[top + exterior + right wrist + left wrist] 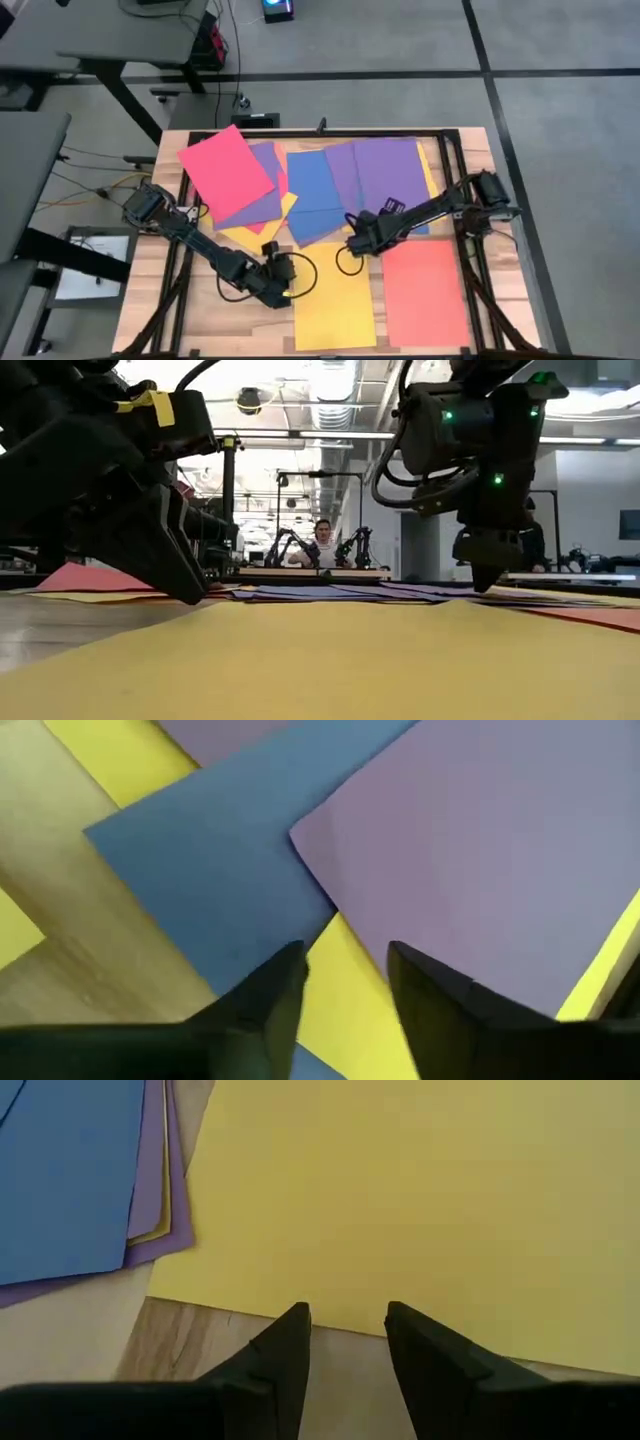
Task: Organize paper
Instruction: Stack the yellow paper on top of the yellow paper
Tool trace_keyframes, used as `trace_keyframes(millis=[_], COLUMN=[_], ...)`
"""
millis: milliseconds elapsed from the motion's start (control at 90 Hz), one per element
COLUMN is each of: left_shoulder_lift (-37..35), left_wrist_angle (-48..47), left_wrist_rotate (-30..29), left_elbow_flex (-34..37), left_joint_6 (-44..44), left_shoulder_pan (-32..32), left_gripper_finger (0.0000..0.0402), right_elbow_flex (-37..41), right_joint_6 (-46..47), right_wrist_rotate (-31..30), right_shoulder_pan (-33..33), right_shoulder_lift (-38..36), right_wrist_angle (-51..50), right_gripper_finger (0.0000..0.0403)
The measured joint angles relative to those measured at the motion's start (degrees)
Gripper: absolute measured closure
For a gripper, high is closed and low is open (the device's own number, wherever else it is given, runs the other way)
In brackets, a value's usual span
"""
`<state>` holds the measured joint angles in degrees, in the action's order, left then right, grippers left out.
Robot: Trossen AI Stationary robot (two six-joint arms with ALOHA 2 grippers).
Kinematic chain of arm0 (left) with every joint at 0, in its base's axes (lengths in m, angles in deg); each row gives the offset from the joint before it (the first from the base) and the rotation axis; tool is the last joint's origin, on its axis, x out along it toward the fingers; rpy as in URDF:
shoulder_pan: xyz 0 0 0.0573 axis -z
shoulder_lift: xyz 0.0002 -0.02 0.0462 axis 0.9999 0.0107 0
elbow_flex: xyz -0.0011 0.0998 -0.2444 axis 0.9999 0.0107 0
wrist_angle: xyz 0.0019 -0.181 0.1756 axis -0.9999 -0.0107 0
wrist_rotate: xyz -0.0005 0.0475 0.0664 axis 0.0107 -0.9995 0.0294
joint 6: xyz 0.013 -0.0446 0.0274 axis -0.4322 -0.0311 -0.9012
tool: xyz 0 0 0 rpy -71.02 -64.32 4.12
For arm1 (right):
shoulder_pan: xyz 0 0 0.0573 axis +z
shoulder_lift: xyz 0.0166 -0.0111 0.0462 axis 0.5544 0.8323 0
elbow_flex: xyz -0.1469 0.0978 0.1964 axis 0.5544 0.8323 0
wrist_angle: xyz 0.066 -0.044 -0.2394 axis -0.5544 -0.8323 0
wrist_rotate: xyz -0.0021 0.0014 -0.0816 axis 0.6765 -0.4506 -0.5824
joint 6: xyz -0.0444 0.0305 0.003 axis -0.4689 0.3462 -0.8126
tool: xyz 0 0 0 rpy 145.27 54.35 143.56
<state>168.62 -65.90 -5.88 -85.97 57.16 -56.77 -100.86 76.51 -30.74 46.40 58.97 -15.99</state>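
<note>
— Looking down at the table [140,300]: where is the paper?

— Spread in a loose overlapping heap [320,180] across the far half: red sheet [226,167] on top at the far left, then purple, blue and more purple toward the right, with yellow corners showing under them. Two sheets apart from the heap on the near side: a yellow sheet [335,305] near the middle and an orange-red sheet [425,292] just to its right.

— And the left gripper [288,280]?

— Low over bare wood at the left edge of the near yellow sheet. Fingers [285,1345] slightly apart, holding nothing, tips just short of the yellow edge.

— The right gripper [358,243]?

— Hanging above the near edge of the heap, over the place where a blue sheet [215,885] and a purple sheet [480,850] meet on yellow. Fingers also a little apart, nothing between them.

— Anything beyond the table?

— A person [322,545] far behind, seen from the low camera, beside other small arms.
</note>
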Motion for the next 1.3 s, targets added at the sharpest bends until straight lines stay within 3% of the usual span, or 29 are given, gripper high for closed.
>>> trace_keyframes(millis=[189, 322, 544, 689, 800, 967, 1133, 1300], left_shoulder_lift=[0.00, 0.00, 0.00, 0.00, 0.00, 0.00, 0.00, 0.00], left_wrist_angle=[-0.01, -0.01, 0.74, 0.67, 0.62, 0.62, 0.68, 0.99], left_wrist_rotate=[0.00, 0.00, 0.00, 0.00, 0.00, 2.02, 2.80, 2.71], left_elbow_flex=[0.01, -0.01, 0.01, 0.01, -0.01, 0.01, 0.01, 0.01], left_joint_6=[-0.01, -0.01, -0.01, 0.20, 0.23, -0.18, -2.10, -3.22], left_shoulder_pan=[0.00, 0.00, 0.00, 0.12, 0.43, 0.59, 0.41, -0.24], left_gripper_finger=[0.0283, 0.0283, 0.0283, 0.0283, 0.0283, 0.0283, 0.0283, 0.0283], right_elbow_flex=[0.02, -1.00, -9.37, -10.20, -7.65, -0.16, 8.43, 10.98], right_joint_6=[-1.33, -2.08, -2.17, 1.93, 10.11, 20.66, 19.76, 19.23], right_wrist_rotate=[0.48, 3.10, 4.50, 1.80, -5.16, -9.85, -13.34, -18.42], right_shoulder_pan=[-0.04, -0.04, 3.17, 8.24, 13.73, 19.69, 22.48, 22.15], right_shoulder_lift=[0.00, 0.00, -0.04, -1.66, -3.17, -3.61, -3.56, -3.56], right_wrist_angle=[-1.12, -3.12, -12.61, -14.77, -15.56, -12.78, -0.70, 1.78], right_gripper_finger=[0.0394, 0.0401, 0.0402, 0.0403, 0.0402, 0.0362, 0.0292, 0.0233])
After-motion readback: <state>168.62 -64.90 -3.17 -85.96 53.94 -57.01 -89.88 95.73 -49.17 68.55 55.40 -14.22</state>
